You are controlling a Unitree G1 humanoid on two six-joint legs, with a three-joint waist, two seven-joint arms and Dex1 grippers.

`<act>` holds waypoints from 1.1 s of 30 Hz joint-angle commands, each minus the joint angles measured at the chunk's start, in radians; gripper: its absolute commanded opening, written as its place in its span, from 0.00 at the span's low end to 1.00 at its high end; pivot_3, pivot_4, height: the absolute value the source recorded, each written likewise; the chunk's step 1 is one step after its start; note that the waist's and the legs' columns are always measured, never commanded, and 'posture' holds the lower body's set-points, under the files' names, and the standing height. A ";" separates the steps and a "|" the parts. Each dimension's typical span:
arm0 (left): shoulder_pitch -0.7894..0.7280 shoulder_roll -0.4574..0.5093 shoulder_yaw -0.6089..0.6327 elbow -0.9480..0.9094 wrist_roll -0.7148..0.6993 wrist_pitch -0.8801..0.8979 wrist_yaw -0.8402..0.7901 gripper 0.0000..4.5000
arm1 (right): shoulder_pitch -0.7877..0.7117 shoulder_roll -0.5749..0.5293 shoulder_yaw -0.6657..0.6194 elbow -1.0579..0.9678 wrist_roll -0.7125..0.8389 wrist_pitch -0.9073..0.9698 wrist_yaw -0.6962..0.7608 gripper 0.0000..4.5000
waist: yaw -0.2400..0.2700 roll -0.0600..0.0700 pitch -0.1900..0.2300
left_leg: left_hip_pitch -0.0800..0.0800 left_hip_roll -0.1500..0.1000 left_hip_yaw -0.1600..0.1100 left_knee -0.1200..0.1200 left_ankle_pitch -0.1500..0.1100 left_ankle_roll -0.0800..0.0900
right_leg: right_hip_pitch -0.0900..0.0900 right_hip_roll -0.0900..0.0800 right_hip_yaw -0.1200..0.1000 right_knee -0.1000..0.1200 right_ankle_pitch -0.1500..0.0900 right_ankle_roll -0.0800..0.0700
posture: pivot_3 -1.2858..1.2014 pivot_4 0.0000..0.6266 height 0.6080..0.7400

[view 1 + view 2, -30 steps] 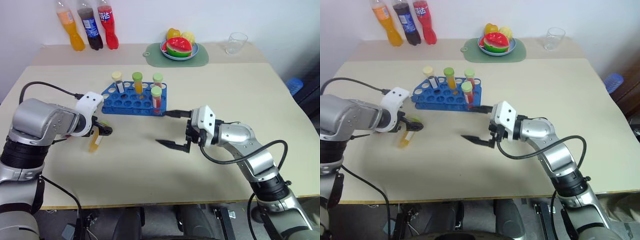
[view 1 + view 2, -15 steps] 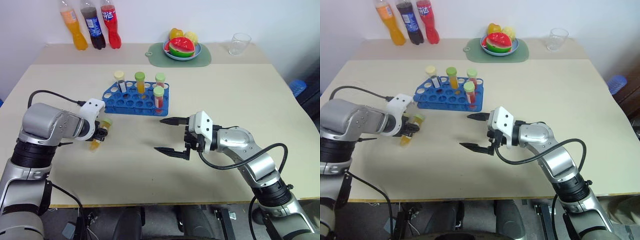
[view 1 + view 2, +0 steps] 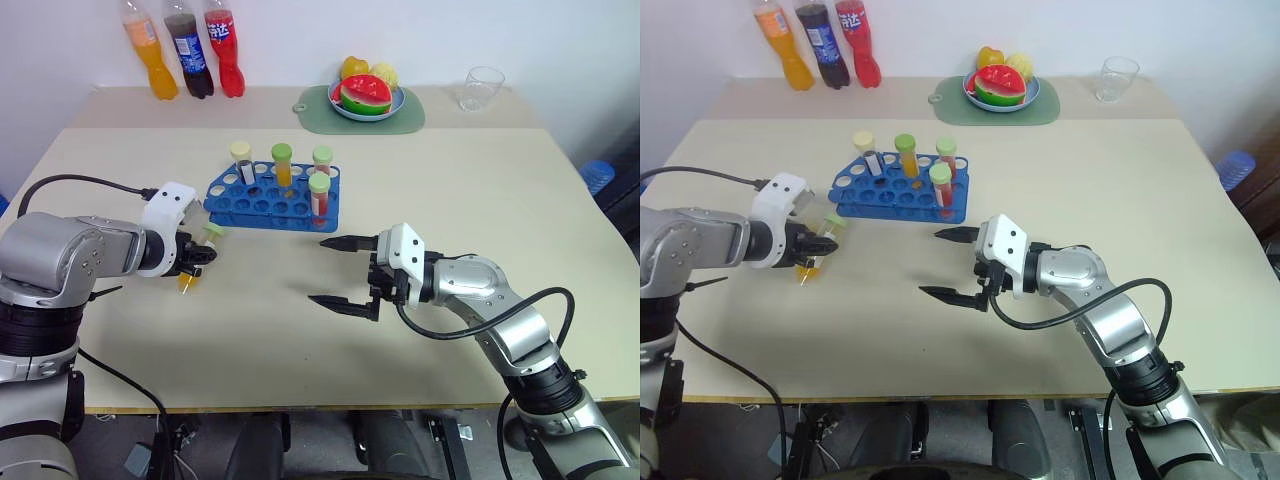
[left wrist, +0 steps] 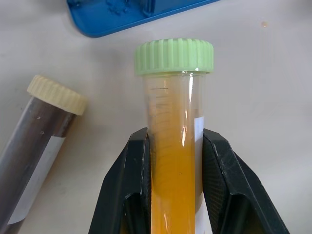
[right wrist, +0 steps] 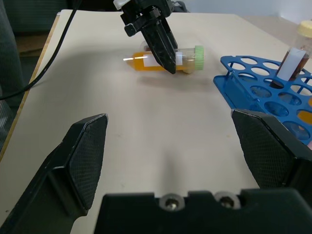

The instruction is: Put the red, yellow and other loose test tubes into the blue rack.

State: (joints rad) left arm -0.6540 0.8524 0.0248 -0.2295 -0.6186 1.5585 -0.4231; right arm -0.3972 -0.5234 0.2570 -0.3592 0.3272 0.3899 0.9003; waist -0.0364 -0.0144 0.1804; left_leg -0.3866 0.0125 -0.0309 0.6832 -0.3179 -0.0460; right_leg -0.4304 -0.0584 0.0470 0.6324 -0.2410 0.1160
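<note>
Left gripper [image 4: 173, 161] clamped on an orange-filled test tube [image 4: 174, 146], green cap, both black fingers [image 4: 129, 190] pressed on the barrel below the cap. Tube lies tilted, cap end toward the blue rack [image 3: 272, 198], its lower end low over the table [image 3: 450, 200]; contact with the surface cannot be told. Grip looks centred and square.

To do this step well, my judgement: raise the tube clear, turn it so the cap is uppermost, then bring it over a free hole and lower it straight. The near rows of the rack stand open, so a front hole on the left side is the easy target.

Right gripper [image 3: 343, 273] hangs wide open and holds nothing, low over the table, right of the rack's near corner and well apart from the left arm.

Rack already carries four capped tubes: a cream-capped dark tube [image 3: 240, 160], a green-capped orange tube [image 3: 283, 165], and two green-capped red tubes [image 3: 318, 195]. These stand in the back and right part; the carried tube should stay away from their caps.

In the left wrist view a second loose tube [image 4: 41, 146], dark with a cream cap, lies just beside the held one.

Behind: three soda bottles [image 3: 185, 45], a fruit plate [image 3: 365, 95] on a green mat, a clear glass [image 3: 480, 87], all well apart.
</note>
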 commanded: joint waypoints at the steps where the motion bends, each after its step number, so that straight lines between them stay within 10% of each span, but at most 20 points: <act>1: -0.005 0.010 0.026 -0.025 0.017 -0.014 -0.006 0.18 | -0.003 0.004 -0.010 -0.029 0.005 -0.004 -0.002 1.00 | 0.000 0.000 0.000 | 0.000 0.000 0.000 0.000 0.000 0.000 | 0.000 0.000 0.000 0.000 0.000 0.000 | 0.52 0.24 0.95; 6: -0.005 0.009 0.026 -0.025 0.021 -0.013 -0.010 0.18 | -0.003 0.004 -0.010 -0.029 0.005 -0.004 -0.002 1.00 | 0.000 0.000 0.000 | 0.000 0.000 0.000 0.000 0.000 0.000 | 0.000 0.000 0.000 0.000 0.000 0.000 | 0.52 0.24 0.95; 8: 0.113 -0.400 -0.020 -0.106 0.237 -0.747 0.289 0.18 | 0.050 0.032 -0.030 0.030 -0.027 -0.014 -0.078 1.00 | 0.015 0.010 -0.007 | 0.000 0.000 0.000 0.000 0.000 0.000 | 0.000 0.000 0.000 0.000 0.000 0.000 | 0.52 0.24 0.95; 10: 0.183 -0.584 -0.009 -0.118 0.355 -1.119 0.390 0.18 | 0.084 0.045 -0.042 0.046 -0.042 -0.016 -0.118 1.00 | 0.054 0.003 -0.007 | 0.006 -0.004 0.001 0.000 -0.001 0.001 | 0.008 -0.008 0.000 -0.003 -0.001 0.002 | 0.52 0.24 0.95; 33: 0.165 -0.740 -0.015 0.272 0.550 -1.683 0.335 0.18 | 0.075 0.087 -0.034 0.079 -0.062 -0.027 -0.133 1.00 | 0.026 -0.006 -0.007 | 0.003 -0.002 0.003 0.001 0.000 0.001 | 0.003 -0.002 0.001 -0.002 0.001 0.000 | 0.52 0.24 0.95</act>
State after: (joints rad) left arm -0.4556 0.1174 0.0127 0.0332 -0.0742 -0.0560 -0.0856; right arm -0.3045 -0.4469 0.2270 -0.2678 0.2652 0.3845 0.7704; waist -0.0107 -0.0209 0.1731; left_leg -0.3840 0.0108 -0.0278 0.6839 -0.3184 -0.0451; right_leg -0.4276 -0.0605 0.0480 0.6306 -0.2398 0.1159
